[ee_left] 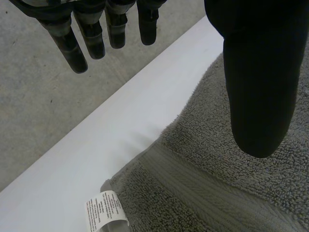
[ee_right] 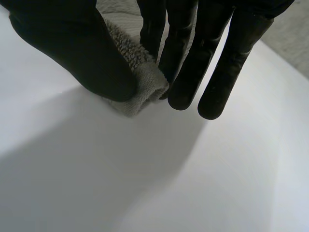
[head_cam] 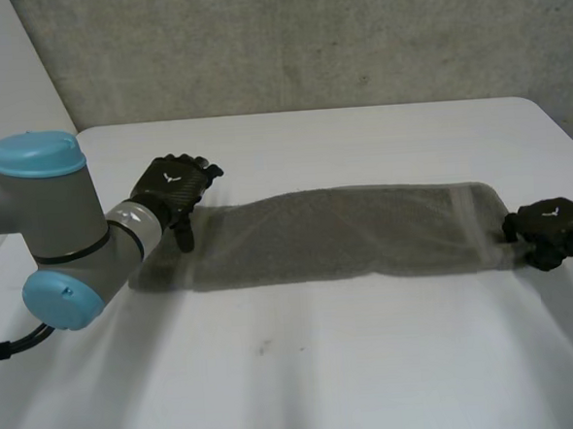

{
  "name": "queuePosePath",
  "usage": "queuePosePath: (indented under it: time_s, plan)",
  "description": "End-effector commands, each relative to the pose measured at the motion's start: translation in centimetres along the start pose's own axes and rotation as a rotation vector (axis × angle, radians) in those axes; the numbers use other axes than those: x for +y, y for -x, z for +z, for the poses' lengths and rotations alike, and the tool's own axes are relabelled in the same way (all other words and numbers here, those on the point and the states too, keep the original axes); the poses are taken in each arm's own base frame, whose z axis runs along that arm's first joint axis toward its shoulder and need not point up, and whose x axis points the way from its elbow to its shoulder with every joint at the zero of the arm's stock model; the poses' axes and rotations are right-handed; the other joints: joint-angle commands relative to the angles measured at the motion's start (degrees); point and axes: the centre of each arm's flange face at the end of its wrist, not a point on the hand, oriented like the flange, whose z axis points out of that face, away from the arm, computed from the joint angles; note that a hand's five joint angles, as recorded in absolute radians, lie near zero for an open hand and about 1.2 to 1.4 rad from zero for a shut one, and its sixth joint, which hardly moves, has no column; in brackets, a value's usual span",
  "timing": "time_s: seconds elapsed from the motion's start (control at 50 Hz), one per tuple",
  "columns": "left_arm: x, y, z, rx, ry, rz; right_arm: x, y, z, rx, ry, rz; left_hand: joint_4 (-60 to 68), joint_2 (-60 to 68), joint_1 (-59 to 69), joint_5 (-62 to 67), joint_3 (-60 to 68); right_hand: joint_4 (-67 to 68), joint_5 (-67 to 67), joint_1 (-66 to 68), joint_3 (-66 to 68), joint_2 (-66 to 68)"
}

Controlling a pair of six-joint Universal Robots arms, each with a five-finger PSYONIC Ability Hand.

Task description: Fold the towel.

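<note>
Two hands on this one, but only one of them has hold of anything. The long grey terry-cloth towel (head_cam: pixel 336 236) is lying flat and stretched out lengthways on the white bench (head_cam: pixel 374 365), not folded end to end yet.

The right hand (head_cam: pixel 552 229) is at the towel's right end, on the near corner. Its wrist view shows that corner pinched between thumb (ee_right: pixel 72 48) and fingers (ee_right: pixel 188 63), so that's a real grip. The left hand (head_cam: pixel 173 187) is at the towel's other end, by the far corner, and it's open. Its fingers (ee_left: pixel 91 38) are straight and held away from the thumb (ee_left: pixel 258 87), which hangs over the cloth with nothing clamped. A small white care label (ee_left: pixel 104 213) pokes out from the towel's corner near it.

What I'd worry about:
- **Skewed fold:** if the right hand lifts or carries its end across while the left holds nothing, the towel will probably drag or swing round that one pinched corner.
- **Slipping out:** the right pinch looks to be on the very tip of the corner, so the cloth's weight could pull it free.
- **Missed grab:** the towel lies flat with no lip to catch, so the left hand could easily close on bench instead of cloth.
</note>
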Motion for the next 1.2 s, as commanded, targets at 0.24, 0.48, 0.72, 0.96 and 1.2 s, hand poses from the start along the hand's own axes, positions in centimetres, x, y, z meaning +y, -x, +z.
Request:
queuePosePath:
  time_s: [0.24,0.48,0.72,0.96,1.2]
  plan:
    - [-0.3,0.2,-0.1,-0.007,-0.007,0.001,0.8,-7.5,-0.8,0.232,0.01,-0.039,0.93,1.04,0.72,-0.81,1.08,12.16,14.5,39.33,12.48,14.49]
    - [-2.1,1.4,-0.9,-0.038,-0.055,-0.063,-9.4,-4.9,-2.2,0.303,-0.202,-0.176,1.77,1.88,1.56,0.03,1.92,12.16,14.5,39.33,12.48,14.49]
    - [-3.0,2.6,-1.3,-0.075,-0.077,-0.065,-18.7,12.4,-2.0,-0.022,-0.567,-0.28,1.77,1.88,1.56,0.03,1.92,12.16,14.5,39.33,12.48,14.49]
    - [-3.5,4.6,-1.3,-0.122,-0.106,-0.146,-14.7,31.8,-2.8,-0.448,-0.627,-0.375,2.78,2.89,2.57,1.04,2.93,12.16,14.5,39.33,12.48,14.49]
    - [-3.2,3.7,-1.3,-0.101,-0.094,-0.159,-15.4,31.8,-4.4,-0.433,-0.611,-0.345,2.78,2.89,2.57,1.04,2.93,-56.64,-54.29,-29.47,-56.32,-54.3]
